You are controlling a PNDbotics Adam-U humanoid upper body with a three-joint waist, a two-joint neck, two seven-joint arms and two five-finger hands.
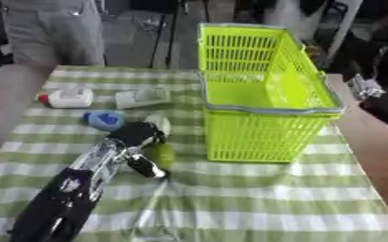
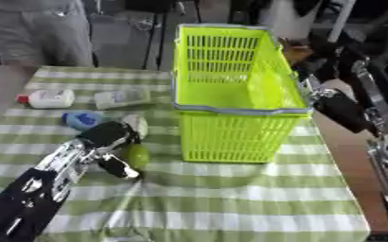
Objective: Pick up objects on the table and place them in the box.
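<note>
My left hand (image 1: 137, 135) reaches in from the lower left, and its fingers and thumb curl round a yellow-green round thing (image 1: 163, 155) on the checked cloth. A pale rounded thing (image 1: 159, 124) shows just beyond the hand. Behind it lie a blue-capped item (image 1: 104, 119), a white bottle with a red cap (image 1: 67, 98) and a clear bottle (image 1: 143, 98). The lime-green basket (image 1: 263, 137) stands to the right of the hand. My right hand (image 2: 339, 109) hangs beside the basket's right wall; its fingers are hard to make out.
The green-and-white checked table (image 1: 272, 198) stretches to the near edge. A person in grey trousers (image 1: 52, 30) stands behind the far left corner. Dark equipment crowds the right side, off the table.
</note>
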